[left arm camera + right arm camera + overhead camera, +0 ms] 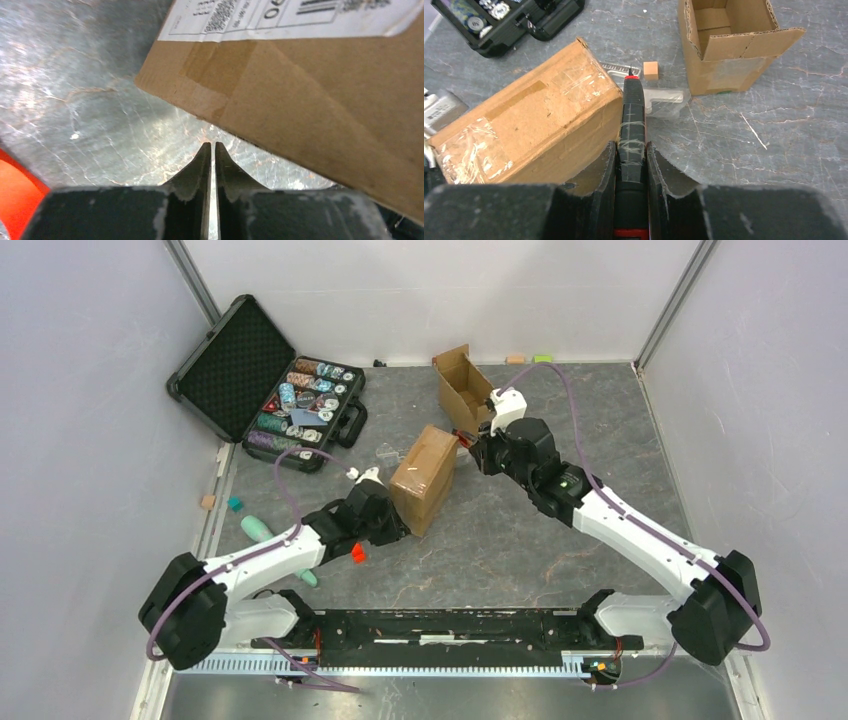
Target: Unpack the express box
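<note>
- We see the express box [425, 478] lying mid-table [560, 530] at a slant, between the two grippers.
- On the left wrist view, its white label [280, 20] sits on the side facing the left arm, with a strip of tape below it.
- The left gripper [210, 147] sits low at the box's near corner. Its fingers are pressed almost together with only a thin slit between them, and they grasp nothing.
- The right gripper [631, 147] is clenched on a black tool [633, 110] with a red collar and a small point.
- The tool runs just beside the box's far end; we cannot tell if it touches the cardboard.
- Beyond the tool's tip lies a small tan block [651, 70], and a clear plastic piece [666, 100] lies just beside the tool.
- An open box [724, 75] with raised flaps stands further back.
- A black case [235, 365] stands open at the far left of the table, well apart from the express box.
</note>
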### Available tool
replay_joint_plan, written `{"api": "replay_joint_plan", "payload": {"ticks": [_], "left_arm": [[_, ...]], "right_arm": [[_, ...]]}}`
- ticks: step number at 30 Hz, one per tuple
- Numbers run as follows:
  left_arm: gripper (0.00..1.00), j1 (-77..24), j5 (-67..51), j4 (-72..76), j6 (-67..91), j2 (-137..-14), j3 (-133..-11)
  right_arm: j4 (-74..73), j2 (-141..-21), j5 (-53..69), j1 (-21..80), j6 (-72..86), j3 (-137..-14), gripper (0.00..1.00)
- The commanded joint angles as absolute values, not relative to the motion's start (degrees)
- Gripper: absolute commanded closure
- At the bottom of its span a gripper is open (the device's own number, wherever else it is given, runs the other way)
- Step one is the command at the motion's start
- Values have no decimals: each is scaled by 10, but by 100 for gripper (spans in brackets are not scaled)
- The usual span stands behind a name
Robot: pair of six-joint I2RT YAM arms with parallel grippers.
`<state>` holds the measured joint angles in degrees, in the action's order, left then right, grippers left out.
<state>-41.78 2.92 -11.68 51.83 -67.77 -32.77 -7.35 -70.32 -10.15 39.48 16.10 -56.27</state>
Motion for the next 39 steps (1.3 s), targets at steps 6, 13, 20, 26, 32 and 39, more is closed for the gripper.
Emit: {"api": "replay_joint_plan", "payload": {"ticks": [6,13,20,26,32,39], "left_arm": [[77,-426,14,-249,467,-547,-428],[66,-413,39,-354,378,-513,-553],[32,-274,-161,-352,238,-637,-646],[15,-265,-248,-308,174,-732,-665],[18,-265,-287,-236,236,-752,-629],[25,-303,-272,-198,331,-693,-553]], "right_arm": [[-65,-728,-43,400,109,-606,100],[-94,-744,-53,400,90,-626,100],[-126,-746,-60,400,90,-640,100],[-121,-746,-48,402,85,-635,100],[-137,-750,-32,411,69,-641,100],[-191,-732,-32,456,56,-650,100]]}}
